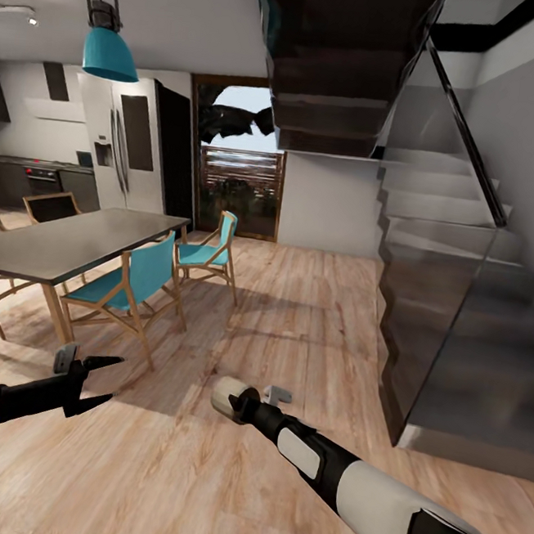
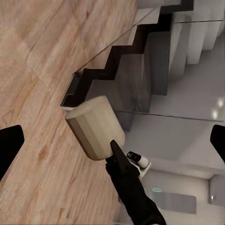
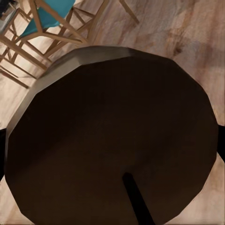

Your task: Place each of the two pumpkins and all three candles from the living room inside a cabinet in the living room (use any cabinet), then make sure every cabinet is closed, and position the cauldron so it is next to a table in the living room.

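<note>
Bare wood floor (image 1: 294,319) lies open ahead, between the dining table (image 1: 64,242) with its blue chairs (image 1: 146,283) on the left and the glass-sided staircase (image 1: 451,319) crowding the right.

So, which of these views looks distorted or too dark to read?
Head view: wide-angle, staircase lines bend, evenly lit. Right wrist view: the candle sits very close, its face dark in shadow. Left wrist view: sharp, glass panel shows faint reflections.
</note>
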